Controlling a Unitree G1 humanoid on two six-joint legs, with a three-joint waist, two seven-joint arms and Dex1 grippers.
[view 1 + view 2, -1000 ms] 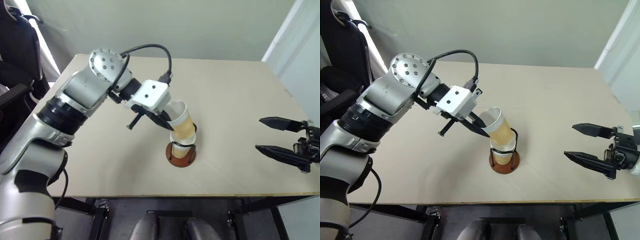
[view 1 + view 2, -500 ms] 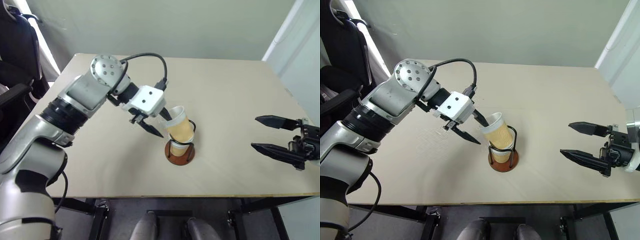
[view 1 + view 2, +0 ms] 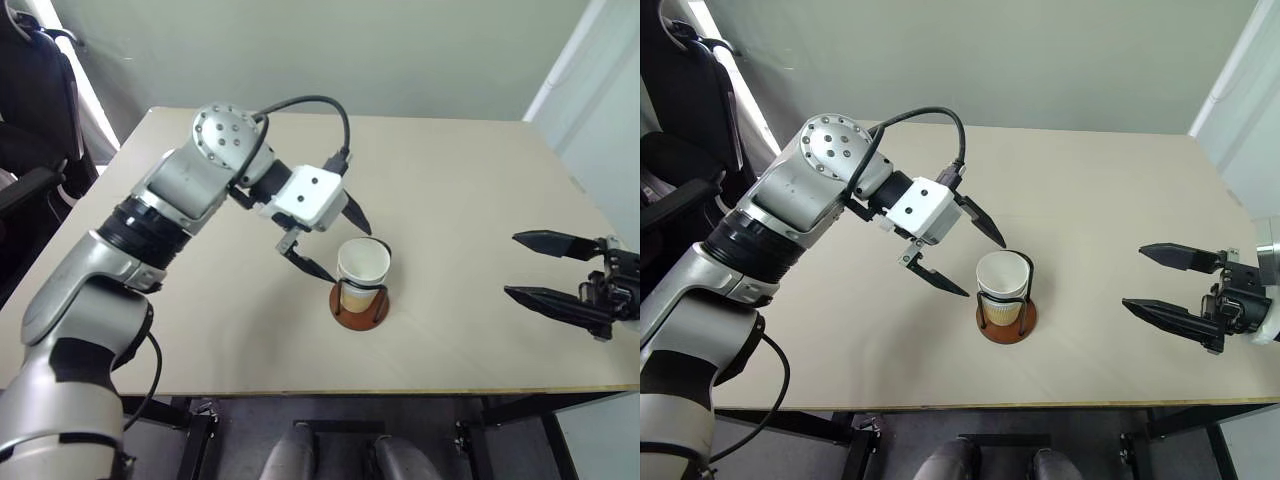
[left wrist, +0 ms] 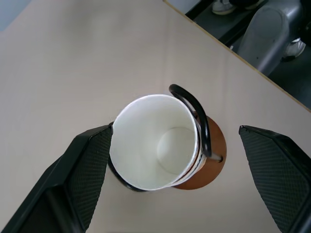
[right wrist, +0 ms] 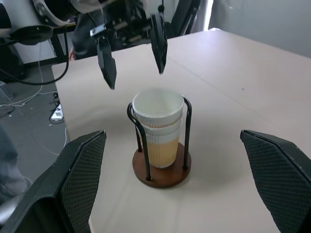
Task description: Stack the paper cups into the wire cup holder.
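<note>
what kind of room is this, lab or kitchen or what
Likely a robot lab or test room, not a kitchen: a bare beige table against a plain wall, a black office chair beside it, and loose cables on the floor.

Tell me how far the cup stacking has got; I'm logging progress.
Done, it seems: the tan ribbed paper cups sit nested upright inside the black wire cup holder on its rust-brown disc. In hand: nothing; the left gripper hangs open beside the stack, and the right gripper is open, well apart. Left: no loose cup shows on the beige table.
</note>
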